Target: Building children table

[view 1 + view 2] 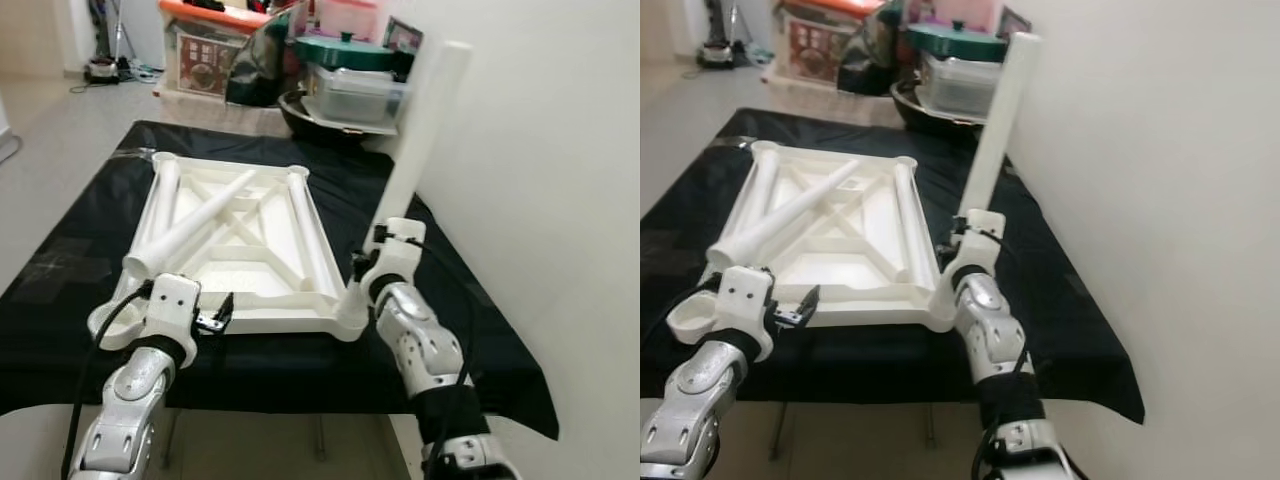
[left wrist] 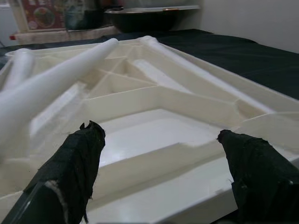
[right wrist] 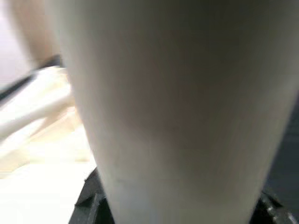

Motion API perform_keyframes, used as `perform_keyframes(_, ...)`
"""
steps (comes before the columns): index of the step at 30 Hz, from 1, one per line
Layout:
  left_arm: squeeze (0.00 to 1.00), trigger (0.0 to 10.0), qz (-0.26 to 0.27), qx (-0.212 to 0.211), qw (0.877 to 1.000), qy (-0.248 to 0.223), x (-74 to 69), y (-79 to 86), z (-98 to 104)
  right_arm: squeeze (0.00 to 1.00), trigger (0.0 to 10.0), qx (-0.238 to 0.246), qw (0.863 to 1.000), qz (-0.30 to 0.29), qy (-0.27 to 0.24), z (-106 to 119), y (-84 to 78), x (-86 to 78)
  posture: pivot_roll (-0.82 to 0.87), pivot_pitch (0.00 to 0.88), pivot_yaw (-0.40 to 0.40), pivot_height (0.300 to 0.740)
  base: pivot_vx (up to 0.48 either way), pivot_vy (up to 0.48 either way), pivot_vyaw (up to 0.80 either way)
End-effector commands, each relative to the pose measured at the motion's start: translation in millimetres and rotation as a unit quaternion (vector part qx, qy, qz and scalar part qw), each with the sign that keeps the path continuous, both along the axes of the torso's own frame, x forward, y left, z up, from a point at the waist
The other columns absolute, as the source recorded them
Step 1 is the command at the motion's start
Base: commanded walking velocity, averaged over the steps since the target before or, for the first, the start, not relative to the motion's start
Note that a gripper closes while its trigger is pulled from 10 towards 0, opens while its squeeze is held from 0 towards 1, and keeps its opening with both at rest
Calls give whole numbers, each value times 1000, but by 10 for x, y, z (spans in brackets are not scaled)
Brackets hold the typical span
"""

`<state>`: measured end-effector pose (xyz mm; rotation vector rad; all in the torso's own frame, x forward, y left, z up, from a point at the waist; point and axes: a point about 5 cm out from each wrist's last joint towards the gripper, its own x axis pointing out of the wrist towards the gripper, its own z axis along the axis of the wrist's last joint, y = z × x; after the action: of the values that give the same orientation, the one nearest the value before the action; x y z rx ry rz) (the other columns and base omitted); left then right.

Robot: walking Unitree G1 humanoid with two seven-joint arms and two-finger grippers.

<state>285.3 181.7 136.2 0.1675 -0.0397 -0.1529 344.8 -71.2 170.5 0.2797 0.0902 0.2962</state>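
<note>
inspection: white table frame upside down on black-covered tabletop, one leg held upright

the white table frame [image 1: 240, 245] lies underside up in the centre of the frame, on a tabletop [image 1: 80, 250] draped in black cloth. a loose tapered leg [image 1: 190, 232] lies slantwise across the frame's ribs, its wide end toward the lower left. the right gripper [image 1: 378, 250], at centre right by the frame's near right corner, has its fingers closed around the base of a second white leg [image 1: 425, 130], which stands nearly upright and leans toward the wall [image 1: 540, 150]. in the right wrist view this leg [image 3: 177, 107] is a blur; the fingers are largely hidden behind it. the left gripper [image 2: 163, 177] hovers at the frame's near edge, lower left, fingers [image 2: 77, 163] spread and touching nothing. stacked containers [image 1: 345, 70] and a printed box [image 1: 205, 55] sit at the top; any writing on them is too small to read.
</note>
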Motion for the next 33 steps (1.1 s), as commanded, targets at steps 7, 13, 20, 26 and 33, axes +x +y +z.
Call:
perform_keyframes(7,0,10000,-7,1,1000,8,19,-34,-41,0,10000,12,977,201,-64,234,182,-16,185,0,-231,740,0,0,0)
perform_keyframes(13,0,10000,-7,0,1000,7,23,-41,-43,0,10000,-38,930,354,-92,222,148,-180,184,0,-234,740,0,0,0)
perform_keyframes(20,0,10000,-6,1,1000,8,18,-48,-54,0,0,-54,948,308,-53,44,109,-4,197,0,-245,740,0,0,0)
perform_keyframes(26,0,10000,-6,1,1000,8,9,-42,-56,0,0,-43,995,-26,86,-231,-322,314,196,0,-239,740,0,0,0)
perform_keyframes(33,0,10000,-8,3,1000,9,5,-35,-59,0,10000,-75,995,-28,62,-252,-204,91,195,0,-232,740,0,0,0)
